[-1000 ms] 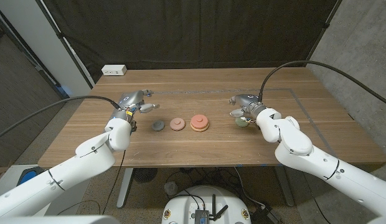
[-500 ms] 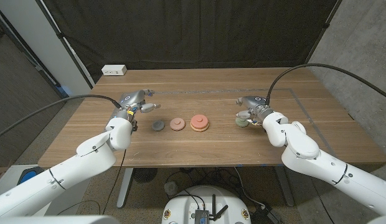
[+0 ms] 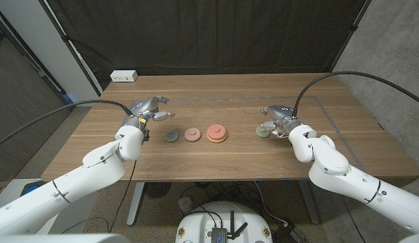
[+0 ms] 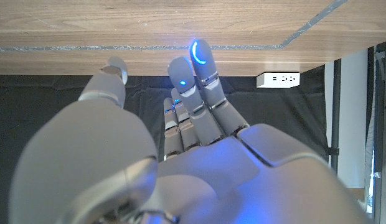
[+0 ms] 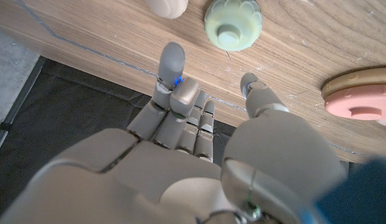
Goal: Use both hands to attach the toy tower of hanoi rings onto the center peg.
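Four pieces lie in a row on the wooden table [image 3: 216, 165]: a dark grey ring [image 3: 171, 136], a pink ring [image 3: 191, 134], a red ring on a tan base [image 3: 216, 133] and a pale green ring [image 3: 263, 133]. My left hand [image 3: 147, 111] hovers behind and left of the grey ring, fingers stretched out, holding nothing. My right hand [image 3: 277, 116] hangs just behind the green ring, also holding nothing. In the right wrist view my right hand [image 5: 199, 143] has its fingers reaching toward the green ring [image 5: 233, 23], with a cream piece [image 5: 167, 6] beside it and the red ring on its base [image 5: 361, 99] further off.
A white power strip [image 3: 124, 76] lies at the table's far left corner, also seen from the left wrist [image 4: 277, 79]. A thin tape line [image 3: 216, 99] runs across the far part of the table. Black curtain hangs behind.
My right hand and forearm have shifted to the right, so the hand now sits behind the green ring rather than over it. The left hand and the rings have stayed put.
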Action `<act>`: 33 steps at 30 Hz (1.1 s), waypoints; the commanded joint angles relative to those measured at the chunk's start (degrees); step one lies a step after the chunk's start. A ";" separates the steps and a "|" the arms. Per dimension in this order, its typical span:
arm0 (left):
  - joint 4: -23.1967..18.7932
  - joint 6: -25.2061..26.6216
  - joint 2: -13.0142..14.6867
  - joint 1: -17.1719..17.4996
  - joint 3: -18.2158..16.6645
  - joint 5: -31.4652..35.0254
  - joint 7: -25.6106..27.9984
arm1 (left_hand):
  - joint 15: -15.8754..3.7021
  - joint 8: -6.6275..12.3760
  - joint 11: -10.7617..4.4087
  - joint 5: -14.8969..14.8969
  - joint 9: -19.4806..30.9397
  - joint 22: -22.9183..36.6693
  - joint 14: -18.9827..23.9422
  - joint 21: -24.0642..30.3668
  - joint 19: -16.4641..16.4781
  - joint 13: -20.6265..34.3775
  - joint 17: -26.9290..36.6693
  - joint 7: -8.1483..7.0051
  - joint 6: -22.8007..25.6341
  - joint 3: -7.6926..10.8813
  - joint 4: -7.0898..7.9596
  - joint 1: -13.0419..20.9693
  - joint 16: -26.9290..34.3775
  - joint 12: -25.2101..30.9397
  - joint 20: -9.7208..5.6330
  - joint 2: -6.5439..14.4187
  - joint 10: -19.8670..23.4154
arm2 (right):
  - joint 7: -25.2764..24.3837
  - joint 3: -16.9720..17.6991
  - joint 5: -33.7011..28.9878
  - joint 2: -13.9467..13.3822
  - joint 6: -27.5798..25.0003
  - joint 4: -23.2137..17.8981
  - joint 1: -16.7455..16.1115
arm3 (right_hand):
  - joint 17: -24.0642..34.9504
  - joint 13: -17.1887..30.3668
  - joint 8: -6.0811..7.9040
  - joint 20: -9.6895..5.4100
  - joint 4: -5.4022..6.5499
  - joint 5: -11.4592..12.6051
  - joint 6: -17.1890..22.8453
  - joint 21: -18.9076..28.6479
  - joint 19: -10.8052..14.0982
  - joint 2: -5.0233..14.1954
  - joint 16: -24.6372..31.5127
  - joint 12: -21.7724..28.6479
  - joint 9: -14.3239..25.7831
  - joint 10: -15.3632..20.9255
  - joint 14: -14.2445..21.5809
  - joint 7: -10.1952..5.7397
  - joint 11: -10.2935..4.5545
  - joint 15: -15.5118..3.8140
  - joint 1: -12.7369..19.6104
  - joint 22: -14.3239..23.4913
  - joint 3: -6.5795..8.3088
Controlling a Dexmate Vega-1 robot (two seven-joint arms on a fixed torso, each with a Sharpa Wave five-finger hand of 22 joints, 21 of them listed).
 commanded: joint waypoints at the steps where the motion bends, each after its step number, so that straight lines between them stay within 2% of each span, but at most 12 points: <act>1: -1.07 0.06 3.76 -1.39 0.89 0.58 -4.88 | -2.64 0.17 -0.54 0.26 0.25 0.17 -0.48 0.59 -0.23 0.26 -0.06 -0.46 0.38 0.40 -0.01 0.27 -0.10 0.08 -6.81 -0.15 0.17 | -1.37 -0.91 0.40 0.20 -1.61 -0.03 0.00 | 0.15 0.17 0.17 -3.96 0.04 -0.17 0.56 -0.03 -0.54 0.01 0.05 0.01 0.10 0.79 -0.18 -0.08 -0.08 -1.95 0.19 0.12 0.33; 5: -1.23 -0.30 5.30 -1.92 1.39 1.32 -6.58 | -2.64 0.10 -0.45 0.27 0.24 0.17 -0.46 0.59 -0.33 0.22 -0.02 -0.36 0.26 0.40 -0.03 0.29 -0.01 0.02 -6.81 -0.18 0.07 | -1.78 -1.18 0.38 0.26 -2.06 -0.14 0.01 | 0.20 0.26 0.15 -3.96 0.10 -0.18 0.57 -0.04 -0.64 0.05 0.08 0.02 0.12 0.89 -0.17 -0.07 -0.12 -1.95 0.13 0.06 0.37; 22: -1.27 -6.59 11.92 -0.69 -1.56 0.28 -11.56 | -2.65 -0.05 -0.74 0.30 0.10 0.16 -0.35 0.79 -0.37 -0.02 -0.23 -0.49 0.02 0.36 -0.07 0.49 0.22 -0.08 -6.80 -0.30 0.03 | -1.69 -2.85 -0.21 0.84 -3.99 -0.55 0.91 | 0.26 0.58 0.17 -3.96 0.25 -0.20 0.91 0.10 -0.78 0.20 0.11 0.07 0.19 1.32 -0.26 0.02 -0.32 -1.94 -0.11 0.04 0.52; 27: -0.45 -10.06 12.41 0.55 -3.30 -2.22 -11.86 | -2.66 -0.11 -0.82 0.32 0.03 0.15 -0.67 0.83 -0.39 -0.03 -0.77 -0.38 -0.12 0.33 -0.07 0.55 -0.12 0.03 -6.80 -0.35 0.25 | -1.79 -3.02 -0.22 0.92 -4.55 -0.84 0.83 | 0.29 0.68 0.17 -3.96 0.28 -0.19 0.98 0.12 -0.84 0.24 0.13 0.09 0.20 1.47 -0.31 0.05 -0.30 -1.94 -0.19 0.01 0.56; 33: -0.76 -11.30 13.41 0.30 -3.21 -1.58 -13.61 | -2.67 0.00 -1.20 0.37 0.01 0.16 -0.59 0.92 -0.34 -0.03 -0.88 -0.59 0.17 0.41 -0.31 1.05 -0.03 0.05 -6.88 -0.49 0.28 | -1.71 -3.34 -0.38 0.75 -4.97 -1.18 0.84 | 0.30 0.76 0.16 -3.97 0.29 -0.18 1.04 0.14 -0.86 0.26 0.14 0.11 0.21 1.60 -0.37 0.08 -0.37 -1.93 -0.24 -0.01 0.61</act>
